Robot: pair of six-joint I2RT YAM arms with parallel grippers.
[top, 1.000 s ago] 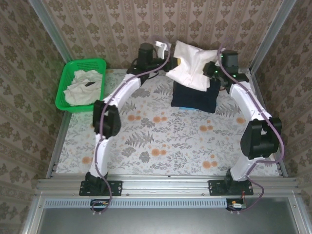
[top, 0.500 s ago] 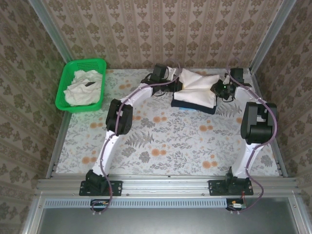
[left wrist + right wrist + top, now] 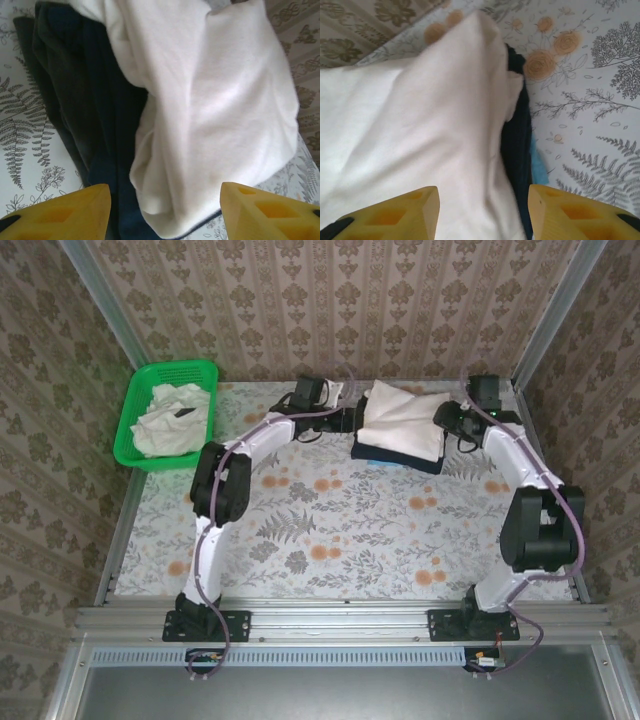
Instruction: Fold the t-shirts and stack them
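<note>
A folded off-white t-shirt (image 3: 402, 420) lies on top of a stack of dark navy folded clothes (image 3: 395, 455) at the back of the table. More off-white t-shirts (image 3: 168, 422) lie crumpled in the green basket. My left gripper (image 3: 350, 420) is at the stack's left edge, and my right gripper (image 3: 447, 420) is at its right edge. In the left wrist view the yellow fingers (image 3: 65, 215) stand wide apart, so this gripper (image 3: 165, 212) is open, with the shirt (image 3: 215, 100) lying loose beyond them. The right gripper (image 3: 482, 212) is open too, above the shirt (image 3: 420, 125).
The green mesh basket (image 3: 140, 390) stands at the back left corner. Navy cloth (image 3: 85, 100) and a light blue layer (image 3: 538, 167) show beneath the white shirt. Metal frame rails and wallpapered walls close in the floral table (image 3: 330, 540).
Both arms brought the shirt down from the air onto the navy stack. Both grippers went from shut to open and let go of it, then drew slightly outward.
</note>
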